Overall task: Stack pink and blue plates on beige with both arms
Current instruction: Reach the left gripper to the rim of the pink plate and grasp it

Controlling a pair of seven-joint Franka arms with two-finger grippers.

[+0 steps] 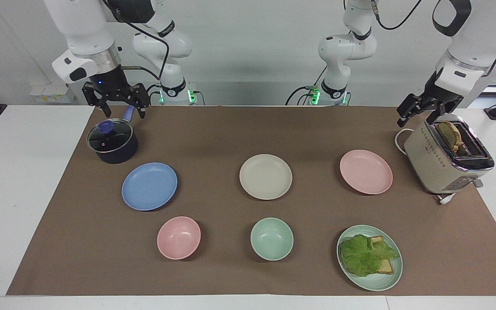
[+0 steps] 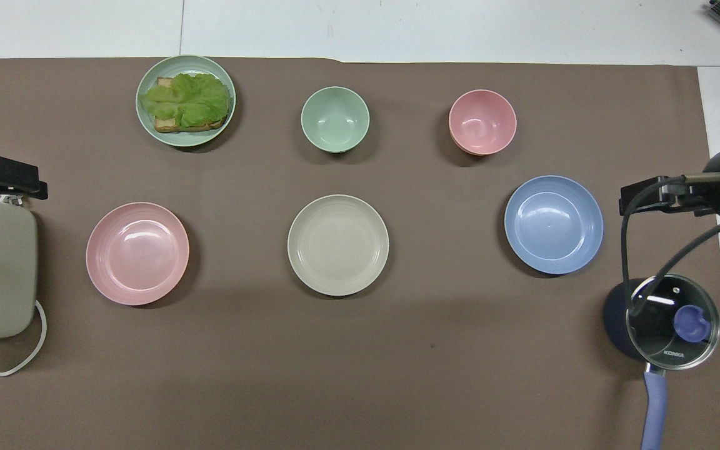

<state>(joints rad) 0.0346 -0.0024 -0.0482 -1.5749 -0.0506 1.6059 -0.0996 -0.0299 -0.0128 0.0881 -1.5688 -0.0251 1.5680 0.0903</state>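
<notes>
no stacking begun; all three plates are lying apart in a row, flat on the brown mat. the beige plate (image 1: 265, 177) is sitting mid-row, the blue plate (image 1: 149, 186) toward the right arm's end, the pink plate (image 1: 366, 172) toward the left arm's. the right gripper (image 1: 119, 104), fingers spread, is hovering high near the blue plate; the left gripper (image 1: 424, 113), also spread and empty, high near the pink plate. likely next: each is needing to drop to a thin rim. plates are looking matte, shallow, round.

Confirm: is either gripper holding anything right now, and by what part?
Nothing is held. The right gripper hangs open high near the blue plate; the left gripper hangs open high near the pink plate.
</notes>
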